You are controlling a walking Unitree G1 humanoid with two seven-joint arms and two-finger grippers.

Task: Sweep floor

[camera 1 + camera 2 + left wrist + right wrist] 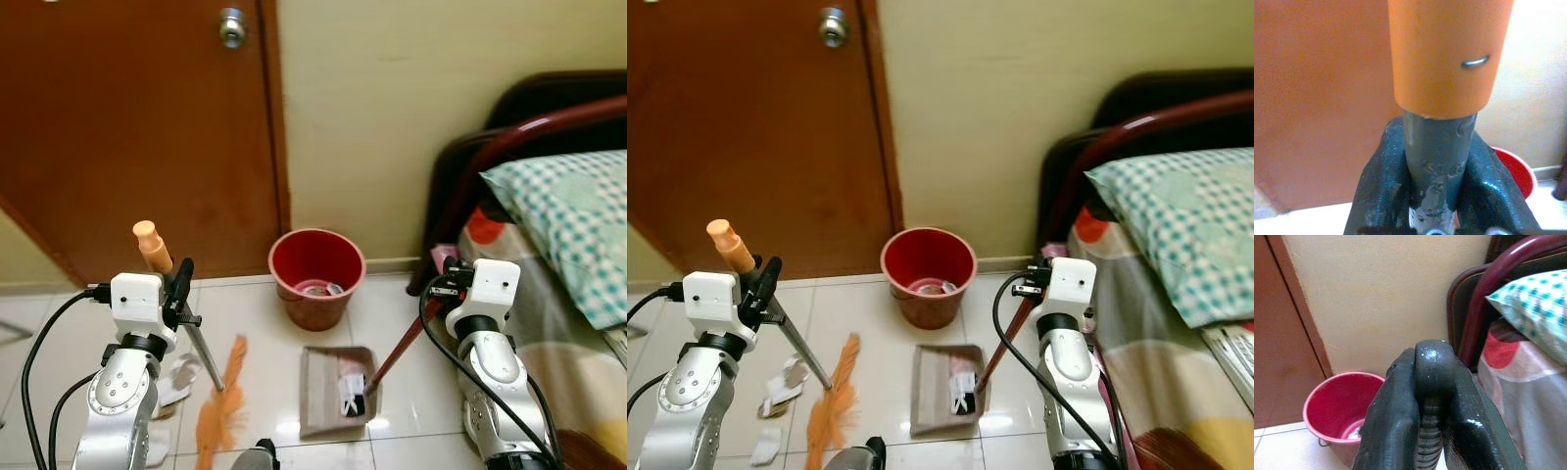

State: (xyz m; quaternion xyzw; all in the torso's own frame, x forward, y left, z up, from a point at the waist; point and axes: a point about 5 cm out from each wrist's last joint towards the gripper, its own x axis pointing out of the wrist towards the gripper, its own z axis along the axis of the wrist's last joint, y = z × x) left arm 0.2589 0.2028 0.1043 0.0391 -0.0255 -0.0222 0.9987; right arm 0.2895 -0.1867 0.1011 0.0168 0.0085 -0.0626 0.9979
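So closest to you there's one broom (217,397), its orange bristles spread on the white tile floor (255,313) and its grey shaft leaning up to your left gripper (1436,161), which is clamped tight around that shaft just under the orange handle cap (151,245). Just beside the bristles on the left you've got what looks like three small white scraps (784,392) of litter on the tiles, though they're blurry enough that the count is rough. Next to the broom on the other side is one brown dustpan (328,392) lying flat with a few bits of white and dark rubbish in it. Its dark red handle (402,348) slants up to your right gripper (1432,396), whose fingers are closed around the black ribbed grip at the top. Past the dustpan there's one red bucket (316,276) standing upright by the wall, with a little trash in the bottom. To your right is one bed (558,294) with a teal checked pillow (573,220) and a dark red frame. Farthest back are the cream wall (392,108) and one brown door (137,127) with one silver knob (232,27).
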